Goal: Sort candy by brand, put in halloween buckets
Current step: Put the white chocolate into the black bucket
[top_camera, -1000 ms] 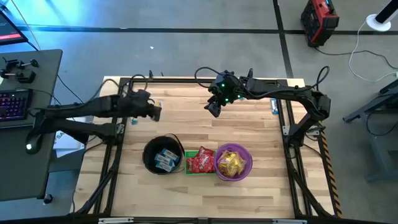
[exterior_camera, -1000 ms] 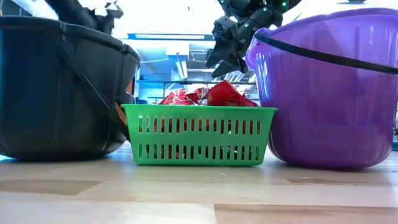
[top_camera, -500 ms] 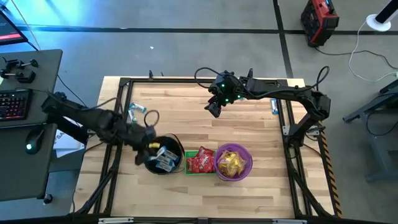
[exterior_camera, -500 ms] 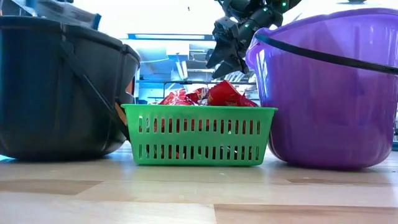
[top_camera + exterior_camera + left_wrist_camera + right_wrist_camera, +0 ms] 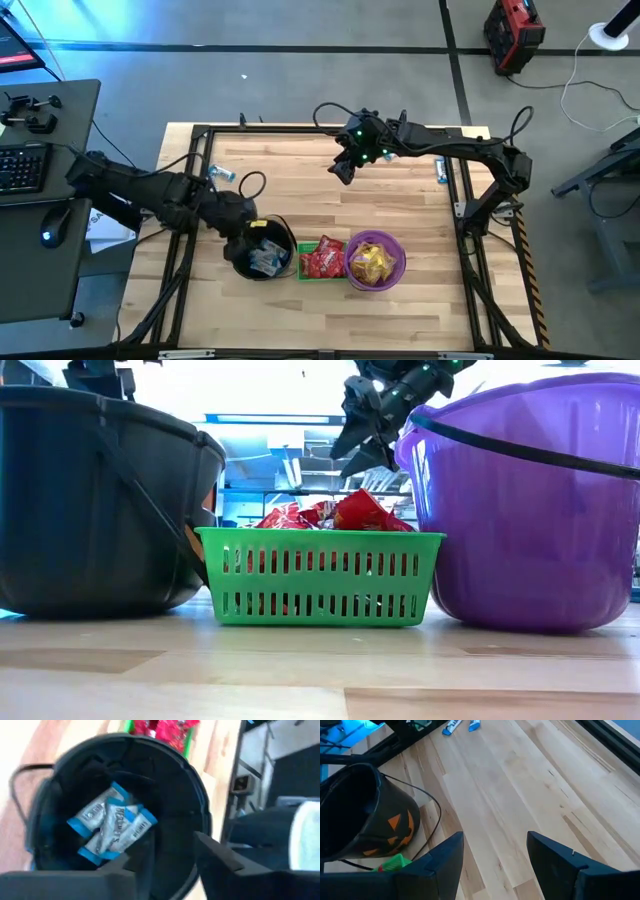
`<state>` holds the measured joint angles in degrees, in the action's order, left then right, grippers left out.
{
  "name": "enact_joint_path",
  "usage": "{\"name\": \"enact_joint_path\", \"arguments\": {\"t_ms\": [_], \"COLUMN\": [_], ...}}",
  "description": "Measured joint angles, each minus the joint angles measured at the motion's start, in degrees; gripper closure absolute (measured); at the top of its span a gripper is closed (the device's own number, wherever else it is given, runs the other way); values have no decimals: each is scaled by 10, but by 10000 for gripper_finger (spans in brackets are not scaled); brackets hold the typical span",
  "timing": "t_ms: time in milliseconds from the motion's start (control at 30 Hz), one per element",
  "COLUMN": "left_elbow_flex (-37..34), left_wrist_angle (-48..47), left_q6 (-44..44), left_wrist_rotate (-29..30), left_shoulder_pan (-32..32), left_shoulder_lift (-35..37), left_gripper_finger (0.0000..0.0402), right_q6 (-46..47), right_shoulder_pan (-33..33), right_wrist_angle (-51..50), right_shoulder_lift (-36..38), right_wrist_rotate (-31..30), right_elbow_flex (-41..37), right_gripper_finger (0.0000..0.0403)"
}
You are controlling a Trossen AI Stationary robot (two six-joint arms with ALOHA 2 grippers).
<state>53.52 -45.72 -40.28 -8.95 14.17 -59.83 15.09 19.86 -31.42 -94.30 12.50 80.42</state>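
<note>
Our left pincer [image 5: 165, 862], fingers parted and empty, hangs over the black pail [image 5: 262, 248], nearer the loose candy [image 5: 222, 174] than the half-open right pincer [image 5: 342, 170].

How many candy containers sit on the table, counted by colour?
Black pail: 1
Green basket: 1
Purple bucket: 1
Total: 3

Left claw [image 5: 243, 222]: raised at nine o'clock, fingers parted, holding nothing. Right claw [image 5: 343, 170]: raised at twelve o'clock, fingers apart, empty.
</note>
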Motion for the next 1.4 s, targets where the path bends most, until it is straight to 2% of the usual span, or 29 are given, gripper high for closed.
{"name": "enact_joint_path", "arguments": {"t_ms": [133, 267, 367, 500, 600, 700, 833, 900, 933, 1033, 1133, 1400], "left_elbow_flex": [0, 0, 1, -17, -44, -73, -87, -87, -87, -87, -87, -87], "left_wrist_angle": [-24, -53, -69, -63, 8, 121, 236, 269, 284, 317, 335, 336], "left_q6": [40, 72, 100, 170, 202, 177, 94, 61, 47, 20, 15, 20], "left_wrist_rotate": [-64, -62, -55, -45, -47, -69, -91, -92, -92, -94, -93, -64], "left_shoulder_pan": [-26, -67, -123, -224, -300, -364, -412, -421, -421, -417, -411, -403], "left_shoulder_lift": [1, 32, 58, 74, 62, 32, -20, -42, -49, -65, -72, -72], "left_gripper_finger": [227, 199, 195, 196, 196, 196, 196, 196, 196, 196, 197, 197], "right_q6": [37, 94, 173, 332, 460, 542, 539, 539, 547, 537, 530, 536], "right_shoulder_pan": [0, 10, 27, 55, 72, 112, 181, 214, 234, 286, 303, 304], "right_wrist_angle": [-51, -108, -106, -106, -100, -65, 56, 63, 69, 73, 73, 65], "right_shoulder_lift": [0, 13, 53, 115, 166, 179, 131, 92, 72, 14, -24, -78], "right_wrist_rotate": [-1, -23, -68, -112, -161, -202, -234, -267, -269, -223, -195, -213], "right_elbow_flex": [2, -12, -66, -182, -268, -328, -348, -336, -328, -312, -290, -221], "right_gripper_finger": [192, 192, 192, 192, 192, 192, 192, 192, 192, 192, 192, 192]}}
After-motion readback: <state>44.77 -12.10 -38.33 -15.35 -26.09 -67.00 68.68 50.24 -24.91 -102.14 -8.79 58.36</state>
